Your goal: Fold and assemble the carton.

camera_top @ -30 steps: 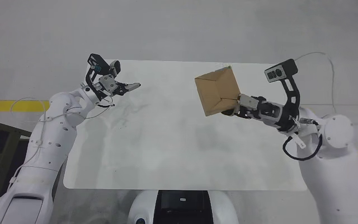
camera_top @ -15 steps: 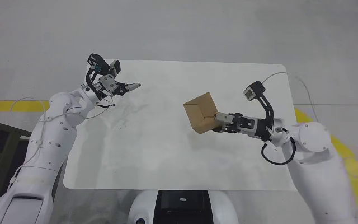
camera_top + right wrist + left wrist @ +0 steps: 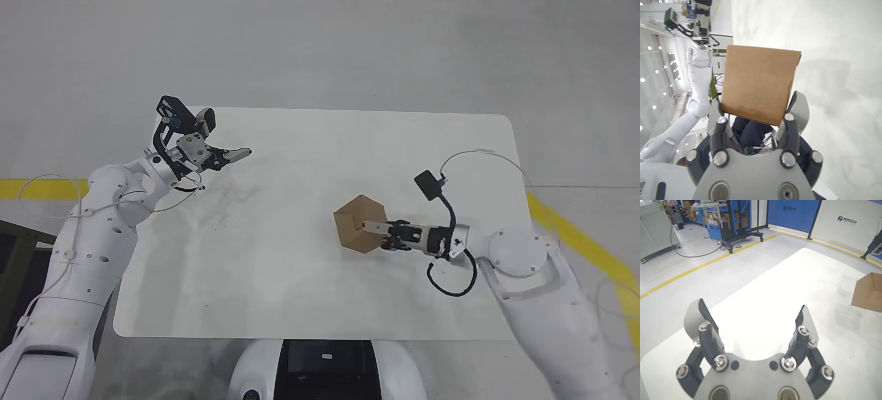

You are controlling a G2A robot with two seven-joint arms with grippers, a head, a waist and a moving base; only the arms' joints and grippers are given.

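A brown cardboard carton [image 3: 358,223] is held a little right of the table's middle, and my right gripper [image 3: 384,234] is shut on its right side. In the right wrist view the two fingers clamp opposite walls of the carton [image 3: 759,81], with the gripper [image 3: 755,103] at its near end. The carton is clear of the tabletop. My left gripper [image 3: 240,154] stands open with nothing in it over the table's far left part. In the left wrist view its fingers [image 3: 751,308] are spread wide, and the carton [image 3: 867,292] shows its open top off to the side.
The white table [image 3: 300,280] has rounded corners, with wide bare surface between the two arms and toward the front edge. A thin cable [image 3: 470,160] loops above the right arm. Grey floor with a yellow line [image 3: 30,188] surrounds the table.
My right arm has carried the carton from the far right toward the table's middle and lower, turning it on the way. The left arm has not moved.
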